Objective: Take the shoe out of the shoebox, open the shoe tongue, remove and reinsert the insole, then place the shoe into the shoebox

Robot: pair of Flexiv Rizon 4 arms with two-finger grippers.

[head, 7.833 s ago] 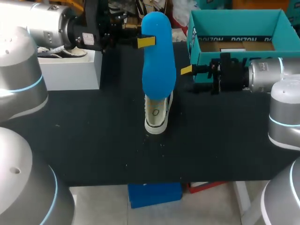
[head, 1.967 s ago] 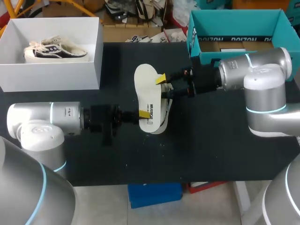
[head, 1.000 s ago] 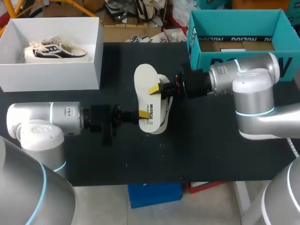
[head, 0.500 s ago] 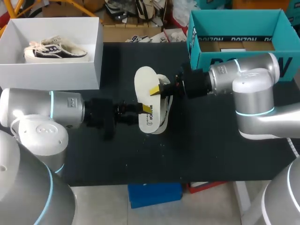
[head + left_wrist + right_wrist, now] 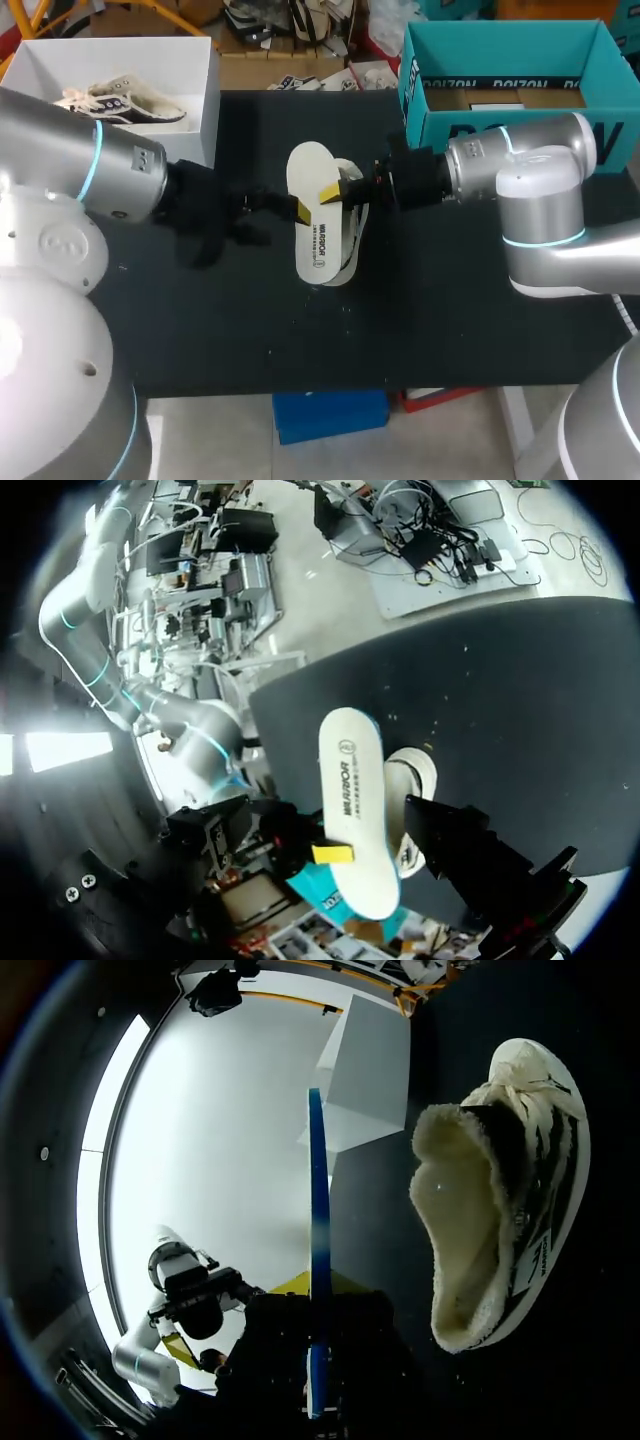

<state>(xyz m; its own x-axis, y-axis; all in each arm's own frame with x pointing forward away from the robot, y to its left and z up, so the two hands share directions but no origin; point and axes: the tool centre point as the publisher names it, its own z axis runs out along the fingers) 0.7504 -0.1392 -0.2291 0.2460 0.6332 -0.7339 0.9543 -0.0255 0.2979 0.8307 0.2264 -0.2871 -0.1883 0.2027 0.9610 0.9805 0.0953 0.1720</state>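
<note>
Two pincers at the insole (image 5: pixel 308 170) above the shoe (image 5: pixel 340 272): right pincer (image 5: pixel 328 192) pinching it (print upward), left pincer (image 5: pixel 302 210) unclear.

Silver arms (image 5: pixel 540 190), cyan rings (image 5: pixel 96 160), black wrists (image 5: pixel 415 180)

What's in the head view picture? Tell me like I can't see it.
The right gripper holds a white insole over a white sneaker on a black table; the left gripper is beside its other edge. A white shoebox with another shoe and a teal shoebox stand at the back.
</note>
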